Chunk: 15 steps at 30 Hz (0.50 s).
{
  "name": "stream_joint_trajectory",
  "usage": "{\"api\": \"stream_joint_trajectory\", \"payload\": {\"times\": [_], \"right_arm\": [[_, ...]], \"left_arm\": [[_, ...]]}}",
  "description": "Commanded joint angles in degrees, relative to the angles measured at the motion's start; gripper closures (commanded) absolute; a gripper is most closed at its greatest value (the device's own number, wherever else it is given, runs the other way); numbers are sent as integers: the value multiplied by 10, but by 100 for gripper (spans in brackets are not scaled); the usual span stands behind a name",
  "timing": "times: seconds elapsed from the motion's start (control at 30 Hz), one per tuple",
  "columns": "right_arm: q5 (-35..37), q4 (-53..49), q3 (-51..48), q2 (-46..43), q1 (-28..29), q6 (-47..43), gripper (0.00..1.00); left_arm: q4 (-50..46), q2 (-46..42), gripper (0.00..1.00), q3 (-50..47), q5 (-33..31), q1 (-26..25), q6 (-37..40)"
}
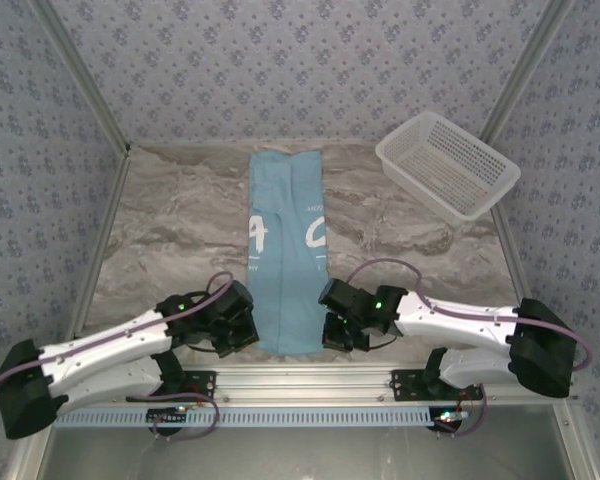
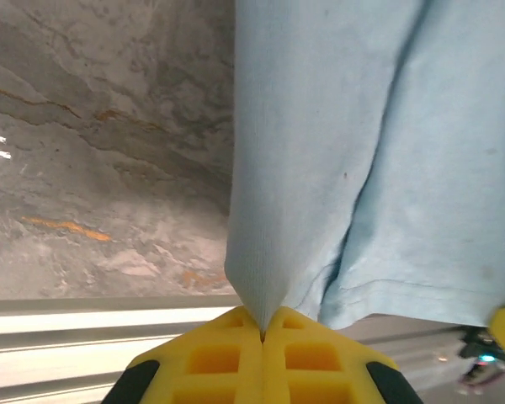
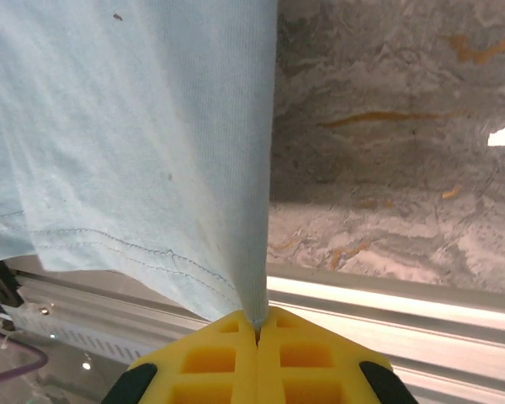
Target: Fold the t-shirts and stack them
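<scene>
Pinch grips up front: left claw (image 2: 263, 335) and right claw (image 3: 258, 320) are each clamped on a near corner of the light blue t-shirt (image 1: 285, 255), one per side, so I'd guess they're set to carry that end away from the arms for a fold. The t-shirt lies as a long narrow strip down the middle of the bench (image 1: 170, 220), with the white mesh basket (image 1: 447, 165) well apart at the far right.
</scene>
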Motion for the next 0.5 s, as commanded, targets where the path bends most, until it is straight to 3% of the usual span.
{"api": "stream_joint_trajectory", "payload": {"times": [0.0,0.23,0.47], "right_arm": [[14,-30,31,-5,-8,43,100],[26,-69,95,21,-80,5,100],[-2,-78,198,105,-174,-77,100]], "left_arm": [[1,-28,100,-4,-17,8,-45],[13,18,100,60,-21,88,-1],[58,108,100,131,31,200,60]]}}
